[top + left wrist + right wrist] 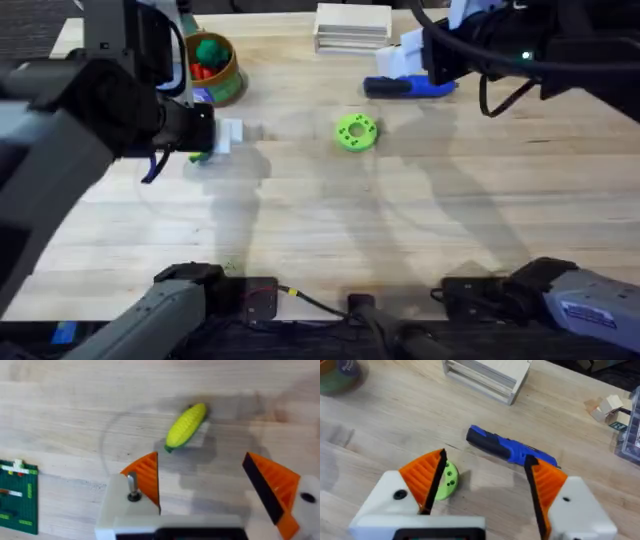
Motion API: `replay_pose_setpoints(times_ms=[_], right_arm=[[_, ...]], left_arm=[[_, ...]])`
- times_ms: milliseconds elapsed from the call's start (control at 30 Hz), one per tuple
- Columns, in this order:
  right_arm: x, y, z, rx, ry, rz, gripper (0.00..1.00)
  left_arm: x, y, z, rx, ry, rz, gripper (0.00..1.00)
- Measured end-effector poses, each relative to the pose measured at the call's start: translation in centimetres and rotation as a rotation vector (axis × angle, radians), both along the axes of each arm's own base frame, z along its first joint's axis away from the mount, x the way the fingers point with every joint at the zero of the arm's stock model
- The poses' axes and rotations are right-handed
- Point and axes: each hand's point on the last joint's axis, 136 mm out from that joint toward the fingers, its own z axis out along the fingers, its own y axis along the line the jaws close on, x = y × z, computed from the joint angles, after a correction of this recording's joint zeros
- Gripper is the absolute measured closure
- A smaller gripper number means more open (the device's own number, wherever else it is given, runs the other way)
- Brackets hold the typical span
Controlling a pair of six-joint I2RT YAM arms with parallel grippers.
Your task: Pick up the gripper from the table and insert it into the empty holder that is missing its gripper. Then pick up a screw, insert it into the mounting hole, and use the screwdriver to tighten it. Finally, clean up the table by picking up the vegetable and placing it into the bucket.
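Observation:
The vegetable (186, 426), a yellow toy corn cob with a green end, lies on the wood just beyond my left gripper (201, 457), which is open and apart from it. A screw (132, 487) sits in one white finger mount of that gripper. In the overhead view the left gripper (228, 135) hovers at the table's left. The blue screwdriver (512, 449) lies on the table beyond my right gripper (486, 457), open and holding nothing. The bucket (236, 72) stands at the back left with green and red toys inside. The loose gripper and the empty holder are out of view.
A round green disc (356, 131) lies mid-table, near the right gripper's fingers (427, 472). A white box (352, 25) stands at the back edge. A green circuit board (17, 495) lies beside the left gripper. Small blocks (610, 407) sit beyond the screwdriver.

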Motion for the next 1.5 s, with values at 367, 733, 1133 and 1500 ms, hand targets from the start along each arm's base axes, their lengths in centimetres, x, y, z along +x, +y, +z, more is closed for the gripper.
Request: replay_pose_setpoints(times_ms=[367, 733, 1133, 1500], right_arm=[[-0.1, -0.1, -0.1, -0.003, 0.007, 0.0, 0.011], [-0.6, -0.3, -0.8, -0.02, 0.039, 0.0, 0.009], [-0.6, -0.3, -0.8, -0.02, 0.04, 0.0, 0.011], [-0.6, -0.3, -0.8, -0.02, 0.04, 0.0, 0.009]], left_arm=[[3.2, 3.1, -6.7, -0.108, 0.125, 0.104, 0.008], [3.9, 2.6, -10.2, -0.142, 0.2, 0.082, 0.008], [3.4, 1.9, -10.6, -0.18, 0.237, 0.072, 0.764], [4.1, 2.1, -3.6, -0.14, 0.006, 0.052, 0.975]])
